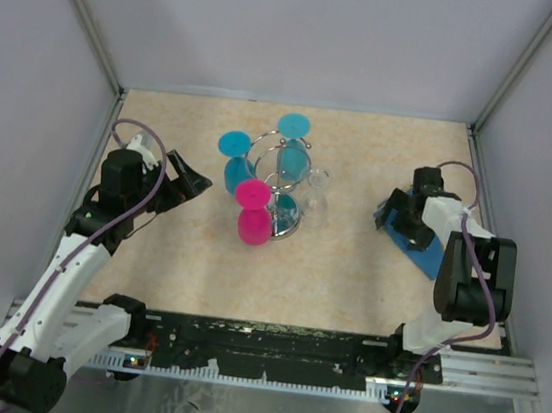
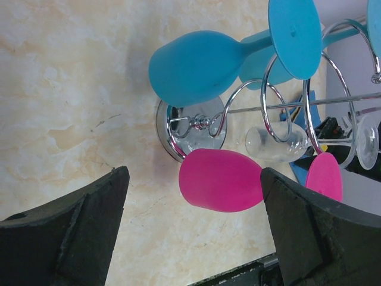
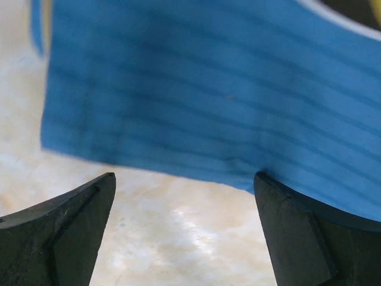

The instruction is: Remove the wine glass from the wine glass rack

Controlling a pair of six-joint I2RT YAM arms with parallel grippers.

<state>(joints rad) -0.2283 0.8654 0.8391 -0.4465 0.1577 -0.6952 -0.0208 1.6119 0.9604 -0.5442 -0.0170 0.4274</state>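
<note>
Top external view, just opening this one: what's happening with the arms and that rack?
The left gripper, jaws open, faces the shiny chrome wire wine glass rack, lined up with the pink wine glass hanging on it; nothing is gripped yet. Two blue glasses and a clear glass hang there too. The right gripper, jaws open, is over a blue striped mat.
</note>
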